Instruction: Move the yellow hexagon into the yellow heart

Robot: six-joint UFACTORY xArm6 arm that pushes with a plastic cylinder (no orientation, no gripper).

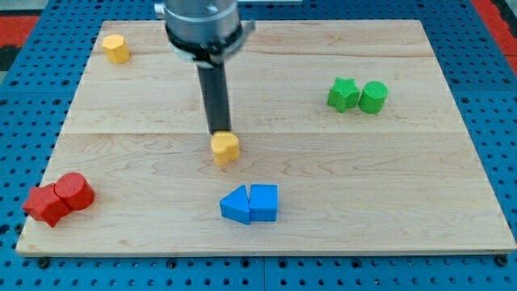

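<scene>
**Rod tip set against a yellow block at mid-board**

Rod first: my tip (219,132) sits at the lower end of the dark rod, just above the top edge of the yellow block at the middle of the board (225,149), so close that the two look to be touching, though I cannot tell for certain. As a plain rod it has nothing to open or close, and it grips nothing. That yellow block reads as the heart, though its outline is small and soft.

Nearest the view's bottom lie two blue blocks, a blue triangle-like block (236,204) and a blue block with a squarer outline (263,202), pressed side by side just below the middle yellow block. At the view's lower left, near the board's corner, a red star-like block (45,204) touches a red cylinder (74,191).

Farther up, on the view's right, a green star-like block (343,94) stands against a green cylinder (373,97), well apart from the tip.

Farthest away, at the view's upper left corner of the wooden board (404,186), stands the yellow hexagon (115,48), well apart from the tip and from the middle yellow block. Around the board runs a blue perforated table (493,105).
</scene>
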